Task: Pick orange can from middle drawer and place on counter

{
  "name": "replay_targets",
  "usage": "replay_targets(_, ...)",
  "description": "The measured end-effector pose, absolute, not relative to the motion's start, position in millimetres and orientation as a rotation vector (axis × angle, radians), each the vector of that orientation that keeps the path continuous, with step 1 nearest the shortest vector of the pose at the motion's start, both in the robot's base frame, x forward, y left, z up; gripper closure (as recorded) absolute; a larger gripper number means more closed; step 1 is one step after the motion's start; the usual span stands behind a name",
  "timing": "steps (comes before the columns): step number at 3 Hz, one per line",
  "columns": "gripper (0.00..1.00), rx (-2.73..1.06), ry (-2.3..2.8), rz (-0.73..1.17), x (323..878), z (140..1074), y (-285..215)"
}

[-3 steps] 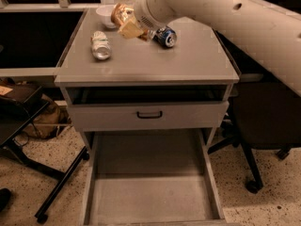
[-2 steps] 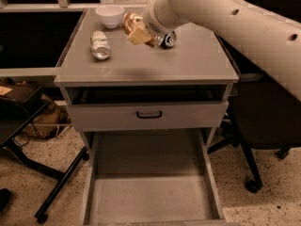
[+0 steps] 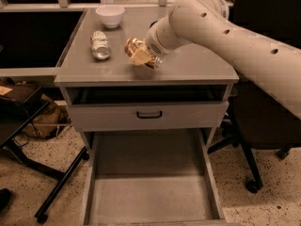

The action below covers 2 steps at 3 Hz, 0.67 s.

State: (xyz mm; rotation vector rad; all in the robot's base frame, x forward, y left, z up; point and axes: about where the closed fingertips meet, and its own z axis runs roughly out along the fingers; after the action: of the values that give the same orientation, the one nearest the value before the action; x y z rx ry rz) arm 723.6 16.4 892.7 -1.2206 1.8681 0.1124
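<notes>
we have the gripper (image 3: 141, 56) low over the front part of the counter (image 3: 197, 66). it is closed around the orange can (image 3: 133, 46), which sits tilted between its fingers. against the pictures from a second ago, the gripper has come forward from the back of the counter and dropped lower. the white bowl (image 3: 110, 14) it was beside now stands well behind it. a shadow lies just under the gripper, but we cannot tell whether the can already touches the surface.

the silver-white can (image 3: 100, 45) lies near the gripper, to its left in the view. the blue can seen earlier is now hidden behind the arm. the drawer with the black handle (image 3: 149, 114) is straight below the gripper. further down, the middle drawer (image 3: 150, 197) stands pulled out with only its bare floor showing.

so we judge the pick done and the carry nearly over. what remains is to set the can down steadily and let go.
</notes>
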Motion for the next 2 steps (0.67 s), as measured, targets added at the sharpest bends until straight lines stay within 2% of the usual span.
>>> replay_targets(1,1.00,-1.244,1.906,0.186,723.6,859.8,25.6)
replay_targets(2,0.81,-1.244,1.908,0.189,723.8,858.0,26.0)
